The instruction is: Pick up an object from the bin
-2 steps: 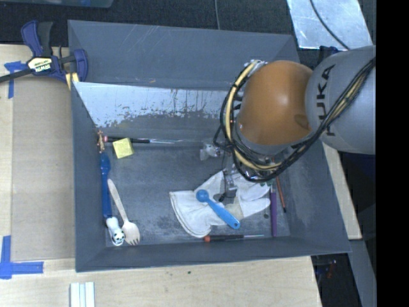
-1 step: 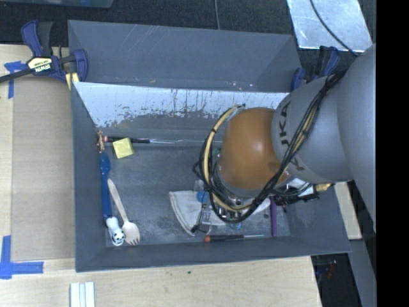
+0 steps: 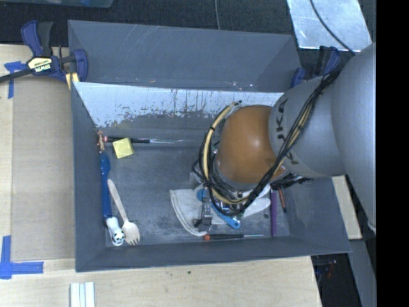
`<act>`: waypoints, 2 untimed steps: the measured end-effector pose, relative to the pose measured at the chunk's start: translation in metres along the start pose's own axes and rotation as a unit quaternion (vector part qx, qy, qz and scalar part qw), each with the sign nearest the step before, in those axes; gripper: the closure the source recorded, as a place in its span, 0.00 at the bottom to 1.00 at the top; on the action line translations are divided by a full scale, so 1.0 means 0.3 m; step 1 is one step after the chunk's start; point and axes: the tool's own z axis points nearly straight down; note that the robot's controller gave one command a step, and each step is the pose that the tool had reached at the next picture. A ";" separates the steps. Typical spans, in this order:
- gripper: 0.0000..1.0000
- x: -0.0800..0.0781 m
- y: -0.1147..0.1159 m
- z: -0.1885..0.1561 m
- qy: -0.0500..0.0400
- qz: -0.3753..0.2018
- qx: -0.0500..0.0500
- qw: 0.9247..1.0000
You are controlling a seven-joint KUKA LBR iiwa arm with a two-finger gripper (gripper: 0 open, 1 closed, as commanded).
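Grey sheet metal makes the bin (image 3: 160, 178), and its floor looks dull and scratched. The arm (image 3: 332, 126) comes in from the right, with a smooth, rounded orange cover (image 3: 246, 142) on the wrist and loops of black and yellow cable around it. Under this cover the hand (image 3: 206, 217) is low at the front middle of the bin, at a white crumpled thing (image 3: 182, 208) (cloth or thin plastic, I cannot tell which). Whether the hand is spread or pressed together I cannot tell, because the cover and cables hide it. A thin dark pen (image 3: 223, 236) with a red end lies along the front wall, just beside the hand. A slim purple stick (image 3: 273, 213) lies by the right wall. Well apart, on the left side, a long blue handle (image 3: 105, 184) and a cream plastic fork (image 3: 121, 213) lie side by side. A small yellow block (image 3: 123, 148) sits near the back, beside a thin black rod (image 3: 166, 141).
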 end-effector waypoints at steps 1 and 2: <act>1.00 0.083 0.039 -0.005 0.004 0.143 0.001 0.990; 1.00 0.083 0.039 -0.005 0.004 0.144 0.001 0.990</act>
